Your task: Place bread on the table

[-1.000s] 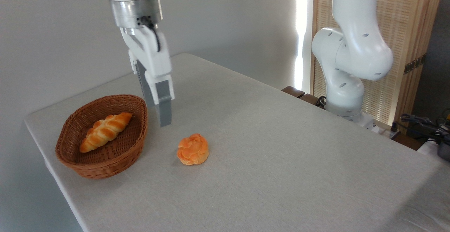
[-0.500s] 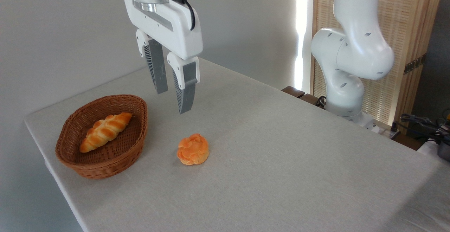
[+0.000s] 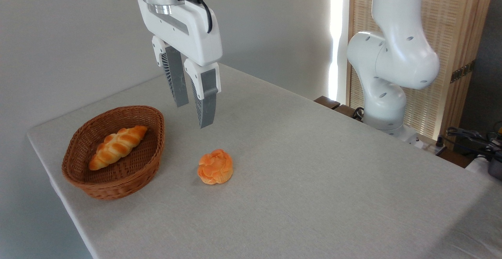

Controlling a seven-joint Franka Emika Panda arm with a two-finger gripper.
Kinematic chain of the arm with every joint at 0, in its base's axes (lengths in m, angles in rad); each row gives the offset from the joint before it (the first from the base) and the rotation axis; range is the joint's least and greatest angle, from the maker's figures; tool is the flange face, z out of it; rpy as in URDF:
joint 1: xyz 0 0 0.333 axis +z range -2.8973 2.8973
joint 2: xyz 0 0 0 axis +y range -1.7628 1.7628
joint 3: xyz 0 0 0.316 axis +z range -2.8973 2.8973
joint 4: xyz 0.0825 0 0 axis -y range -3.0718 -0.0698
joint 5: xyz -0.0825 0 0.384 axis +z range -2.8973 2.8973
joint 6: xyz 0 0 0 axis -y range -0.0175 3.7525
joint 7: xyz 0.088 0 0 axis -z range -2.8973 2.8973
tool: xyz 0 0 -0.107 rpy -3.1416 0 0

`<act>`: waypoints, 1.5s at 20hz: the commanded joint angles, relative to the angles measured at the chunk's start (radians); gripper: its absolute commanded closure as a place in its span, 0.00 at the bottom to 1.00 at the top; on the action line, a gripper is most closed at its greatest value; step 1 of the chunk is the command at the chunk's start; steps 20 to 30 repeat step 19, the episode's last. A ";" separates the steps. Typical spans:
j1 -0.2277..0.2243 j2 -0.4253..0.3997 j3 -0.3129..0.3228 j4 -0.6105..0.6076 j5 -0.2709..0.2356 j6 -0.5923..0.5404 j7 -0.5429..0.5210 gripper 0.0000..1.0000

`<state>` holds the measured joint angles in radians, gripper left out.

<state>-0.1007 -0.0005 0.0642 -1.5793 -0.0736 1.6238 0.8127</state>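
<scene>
The hand (image 3: 193,114) hangs in the air above the bench (image 3: 313,165), its two grey fingers (image 3: 206,106) spread a little way apart with a clear gap between them, holding and touching nothing. The bread (image 3: 215,166), a small round knotted bun with a glossy orange-golden swirled top, lies on the bare cloth of the bench, below the hand and apart from it. It sits just to the right of a brown wicker basket (image 3: 117,172), outside it. Inside the basket lies a longer, paler braided loaf (image 3: 117,146)
</scene>
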 commanded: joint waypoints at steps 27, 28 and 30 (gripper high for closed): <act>0.047 0.002 -0.060 0.007 0.047 -0.039 -0.015 0.00; 0.047 0.002 -0.060 0.007 0.047 -0.039 -0.015 0.00; 0.047 0.002 -0.060 0.007 0.047 -0.039 -0.015 0.00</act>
